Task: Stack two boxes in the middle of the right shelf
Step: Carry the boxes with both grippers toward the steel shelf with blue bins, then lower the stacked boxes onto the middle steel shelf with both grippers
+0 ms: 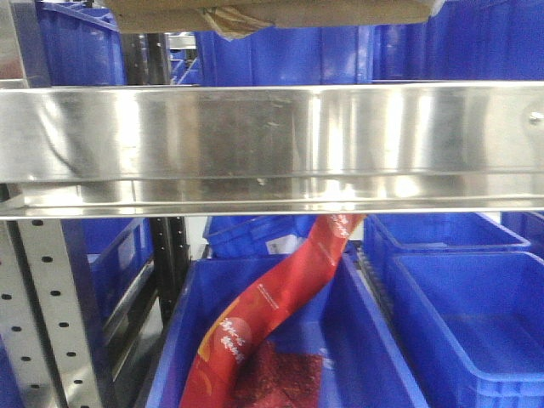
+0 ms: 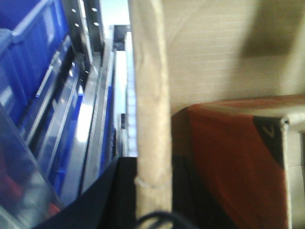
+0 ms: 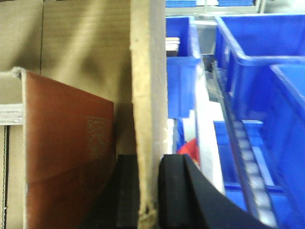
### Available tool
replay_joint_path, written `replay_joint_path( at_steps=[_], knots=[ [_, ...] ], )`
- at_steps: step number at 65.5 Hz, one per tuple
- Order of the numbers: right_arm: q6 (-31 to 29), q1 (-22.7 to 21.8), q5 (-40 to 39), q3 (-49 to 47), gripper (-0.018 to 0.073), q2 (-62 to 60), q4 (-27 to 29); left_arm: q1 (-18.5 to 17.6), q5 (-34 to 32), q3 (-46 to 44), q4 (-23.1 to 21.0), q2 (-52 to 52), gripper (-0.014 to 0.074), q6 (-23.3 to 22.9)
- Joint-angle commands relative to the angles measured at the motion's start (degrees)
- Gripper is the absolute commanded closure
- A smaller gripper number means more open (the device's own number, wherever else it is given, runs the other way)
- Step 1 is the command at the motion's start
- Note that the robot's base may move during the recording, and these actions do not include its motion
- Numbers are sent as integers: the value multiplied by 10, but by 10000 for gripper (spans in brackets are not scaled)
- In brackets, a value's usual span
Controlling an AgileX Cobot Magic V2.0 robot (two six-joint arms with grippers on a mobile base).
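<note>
The wide flat cardboard box [image 1: 272,12] is hovering above the shelf's mirror-like front rail [image 1: 272,140], its crumpled tape scrap [image 1: 228,20] dangling. The right gripper [image 3: 150,191] is pinching the box's side wall between its black pads; the left gripper [image 2: 152,200] is sitting at the opposite wall, though I cannot tell whether its jaws are clamping. The box is looking light but bendable, so gripping both edges seems wise. Below, a blue crate [image 1: 357,340] is holding a red snack packet [image 1: 280,306].
</note>
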Motion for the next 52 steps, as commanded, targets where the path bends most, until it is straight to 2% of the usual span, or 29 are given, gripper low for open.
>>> replay_joint_path(
  at_steps=[1, 47, 52],
  knots=[
    [3, -2, -40, -6, 720, -8, -7, -1, -24, -8, 6, -8, 707, 0],
    [3, -2, -40, -6, 720, -8, -7, -1, -24, -8, 6, -8, 707, 0],
    [3, -2, -17, -6, 720, -8, -1, -1, -24, -8, 6, -8, 707, 0]
  ],
)
